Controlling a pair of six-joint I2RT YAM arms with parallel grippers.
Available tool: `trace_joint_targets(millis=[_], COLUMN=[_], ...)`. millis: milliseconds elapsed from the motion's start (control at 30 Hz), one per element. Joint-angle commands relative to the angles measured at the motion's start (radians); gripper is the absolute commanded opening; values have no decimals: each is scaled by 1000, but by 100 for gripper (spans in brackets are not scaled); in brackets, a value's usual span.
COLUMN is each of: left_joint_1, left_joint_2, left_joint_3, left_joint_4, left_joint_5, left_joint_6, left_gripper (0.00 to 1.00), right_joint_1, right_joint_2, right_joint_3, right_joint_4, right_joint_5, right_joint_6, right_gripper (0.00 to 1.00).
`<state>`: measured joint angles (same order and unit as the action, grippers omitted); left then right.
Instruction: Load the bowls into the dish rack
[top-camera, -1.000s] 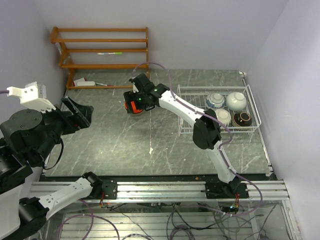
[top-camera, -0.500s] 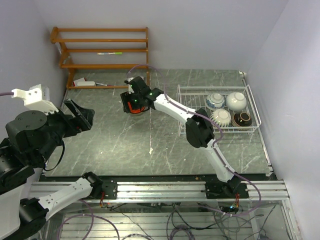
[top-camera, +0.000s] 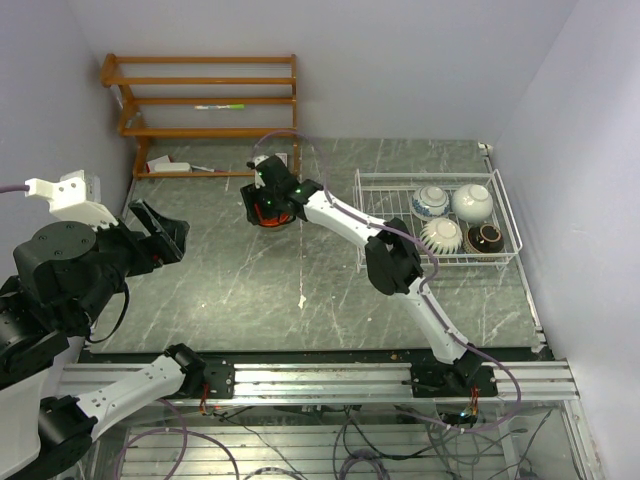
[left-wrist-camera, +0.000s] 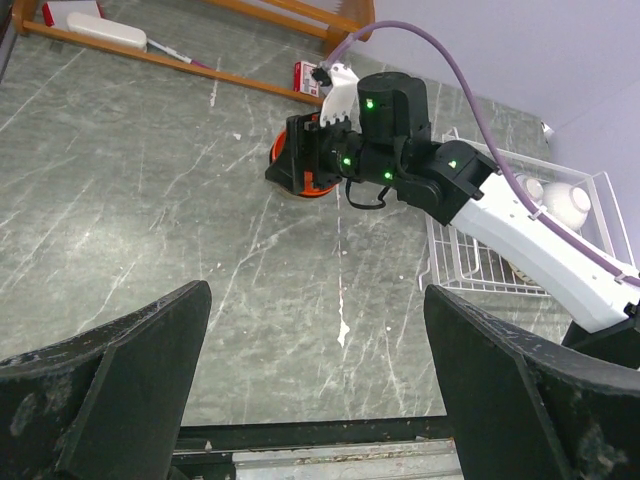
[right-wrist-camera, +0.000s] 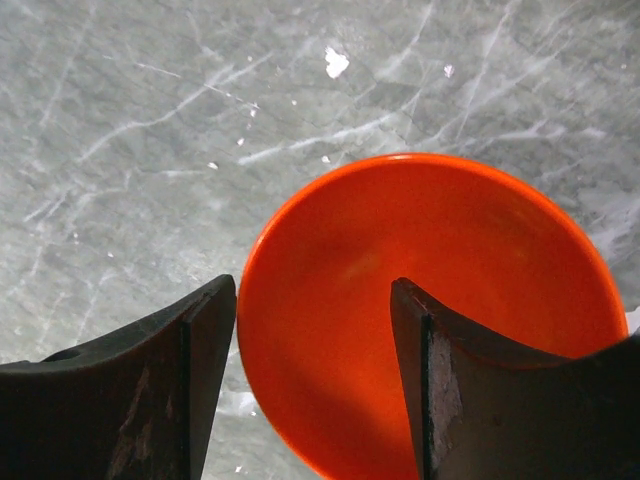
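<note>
The orange-red bowl (top-camera: 272, 218) stands upright on the table left of the dish rack (top-camera: 505, 215). It also shows in the left wrist view (left-wrist-camera: 303, 184) and fills the right wrist view (right-wrist-camera: 440, 290). My right gripper (top-camera: 266, 204) (right-wrist-camera: 312, 290) is open and straddles its rim, one finger outside and one inside. The rack holds a blue-and-white bowl (top-camera: 430, 201), a white bowl (top-camera: 471, 202), a ribbed white bowl (top-camera: 444, 234) and a dark bowl (top-camera: 485, 238). My left gripper (top-camera: 165, 228) (left-wrist-camera: 318, 295) is open and empty, raised at the left side.
A brown wooden shelf unit (top-camera: 205, 95) stands at the back left, with a white object (top-camera: 168, 166) at its foot. A small red-and-white box (left-wrist-camera: 305, 75) lies just behind the orange bowl. Walls close in on the left, back and right.
My right arm has reached a little further left and settled its gripper over the orange bowl. The left arm has shifted only slightly.
</note>
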<state>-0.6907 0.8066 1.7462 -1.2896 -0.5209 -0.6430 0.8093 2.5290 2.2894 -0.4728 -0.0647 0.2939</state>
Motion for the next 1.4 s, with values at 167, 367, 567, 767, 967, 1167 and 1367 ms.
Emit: trace_joint_targets(millis=[167,367,567,767,967,1167,1367], left_joint_1=[-7,-7,-7,-6,-6,-7,-6], left_joint_2=[21,4,-1,25,30,10,0], left_joint_3=[30,26,17,24,33,19,28], left_joint_4=[-15,-17,-10,9,22,24,29], left_joint_5=[-11,-12,-8,15,24,25,11], left_joint_6=[5,-6,2,34,49,40,41], left_gripper=[99,99,99,99,99,99,99], right_joint_1=[2,3,3,3,3,-3,-86], right_joint_2=[-17,-49,-130,-187,-291,-401,-611], right_joint_3=[-58,-71,-104,-110,-195,-181,-356], right_joint_4=[-6,-25,0,-11,38,58,103], right_joint_5=[44,38,45,75,79,-14,-171], right_joint_6=[-38,-30,-23,-9,24,51,187], right_gripper=[50,24,6,0,0,0,0])
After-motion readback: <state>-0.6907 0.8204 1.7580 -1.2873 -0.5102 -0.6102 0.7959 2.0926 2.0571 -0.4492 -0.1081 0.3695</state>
